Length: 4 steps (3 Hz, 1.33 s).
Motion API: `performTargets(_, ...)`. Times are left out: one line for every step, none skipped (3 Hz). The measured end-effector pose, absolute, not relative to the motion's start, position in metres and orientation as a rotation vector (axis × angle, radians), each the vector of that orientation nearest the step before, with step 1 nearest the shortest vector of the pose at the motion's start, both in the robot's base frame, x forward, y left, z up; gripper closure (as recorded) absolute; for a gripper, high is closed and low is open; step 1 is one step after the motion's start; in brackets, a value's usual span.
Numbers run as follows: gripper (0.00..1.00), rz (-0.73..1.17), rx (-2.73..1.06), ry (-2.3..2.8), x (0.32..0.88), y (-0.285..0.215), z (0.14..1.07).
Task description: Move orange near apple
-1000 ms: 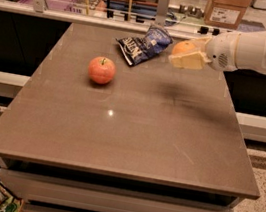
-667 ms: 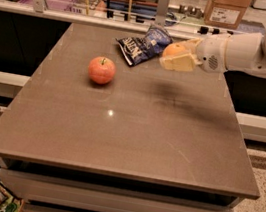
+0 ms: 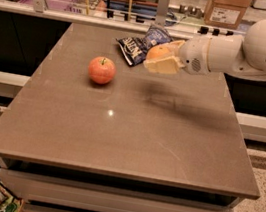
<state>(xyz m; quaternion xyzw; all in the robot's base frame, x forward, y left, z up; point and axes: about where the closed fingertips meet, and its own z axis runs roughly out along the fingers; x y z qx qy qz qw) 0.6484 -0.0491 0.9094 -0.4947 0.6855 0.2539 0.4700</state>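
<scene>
**Counter** (image 3: pixel 166 149): flat grey-brown top filling most of the view, with a small glint of light left of its middle. It bears items 2 and 5.

**Apple** (image 3: pixel 102 70): red-orange with a paler blush, standing on the counter left of centre in the far half, its short stem pointing up. Nothing touches it.

**Orange** (image 3: pixel 157 52): plain bright orange and round, only partly visible between the fingers. It is held in the air over the far part of the counter, to the right of the apple and a little farther back, and clearly apart from it. A soft shadow lies on the counter below it and to the right.

**Hand** (image 3: pixel 157 59): cream-coloured fingers (image 3: pixel 163 66) pointing left and pinching the orange, one above the fruit and one below it. It sits at the end of the arm, off the counter surface.

**Snack bag** (image 3: pixel 136 46): dark blue and crumpled, lying on the far part of the counter. It is just left of the orange and behind it; the fruit overlaps its right edge in this view.

**Arm** (image 3: pixel 233 51): white and rounded, entering from the right edge and reaching left across the far right of the counter.

**Cardboard box** (image 3: pixel 225 9): beyond the counter, at the far right.
</scene>
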Motion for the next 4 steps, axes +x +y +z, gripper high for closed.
performTargets(1.00, 0.628, -1.225, 1.651, 0.646, -0.030, 0.904)
performTargets(1.00, 0.629, -1.230, 1.624, 0.648, -0.015, 0.898)
performTargets(1.00, 0.637, -1.223, 1.609, 0.651, -0.001, 0.891)
performTargets(1.00, 0.640, -1.204, 1.612, 0.654, 0.008, 0.883)
